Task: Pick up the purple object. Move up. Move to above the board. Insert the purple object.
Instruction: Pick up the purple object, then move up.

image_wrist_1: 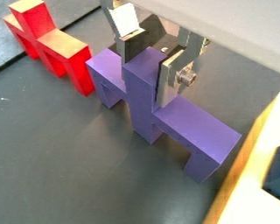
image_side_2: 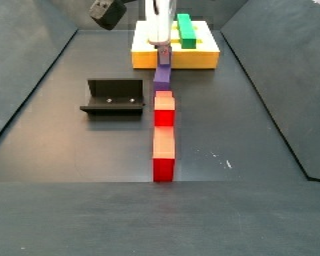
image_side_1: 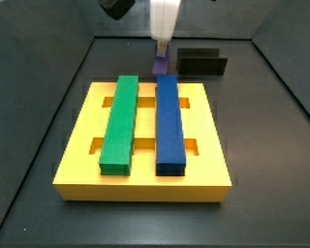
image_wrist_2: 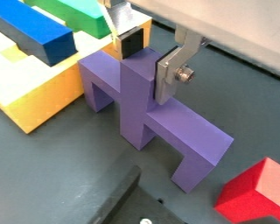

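Currently my claw (image_wrist_2: 146,54) was clamped on the purple object's (image_wrist_2: 149,109) raised stub, block resting on the surface (image_wrist_2: 60,166) between board (image_side_2: 199,58) and red piece (image_side_2: 163,118).

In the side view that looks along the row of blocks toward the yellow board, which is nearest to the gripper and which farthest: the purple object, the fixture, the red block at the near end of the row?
The gripper is down at the purple object, beside the board.
1. The purple object: its raised middle sits between the fingers.
2. The fixture: off to the side of the row.
3. The red block: at the row's end, farthest from the gripper.
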Controlling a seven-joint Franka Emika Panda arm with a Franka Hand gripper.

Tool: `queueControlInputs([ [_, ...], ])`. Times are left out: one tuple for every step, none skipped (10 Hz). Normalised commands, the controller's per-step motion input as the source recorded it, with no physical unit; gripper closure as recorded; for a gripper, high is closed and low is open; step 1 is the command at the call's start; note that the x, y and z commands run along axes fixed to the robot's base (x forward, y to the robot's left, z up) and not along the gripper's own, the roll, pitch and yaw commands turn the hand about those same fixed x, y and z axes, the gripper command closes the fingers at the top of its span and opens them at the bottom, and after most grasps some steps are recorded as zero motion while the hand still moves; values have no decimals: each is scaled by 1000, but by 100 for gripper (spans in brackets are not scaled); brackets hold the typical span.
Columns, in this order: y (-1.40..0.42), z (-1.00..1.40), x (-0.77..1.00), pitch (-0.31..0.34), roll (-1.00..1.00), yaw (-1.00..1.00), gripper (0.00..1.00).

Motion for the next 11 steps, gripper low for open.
queueControlInputs([
  [0, 0, 0, 0, 0, 0, 100],
  [0, 0, 0, 0, 0, 0, 100],
  [0, 0, 0, 0, 0, 0, 100],
  [0, 0, 0, 0, 0, 0, 100],
  [0, 0, 0, 0, 0, 0, 100],
  [0, 0, 0, 0, 0, 0, 100],
  [0, 0, 0, 0, 0, 0, 100],
  [0, 0, 0, 0, 0, 0, 100],
  [0, 833, 0, 0, 0, 0, 100],
  [-22, 872, 14, -14, -2, -9, 100],
  [-24, 561, -37, 42, -5, -13, 100],
])
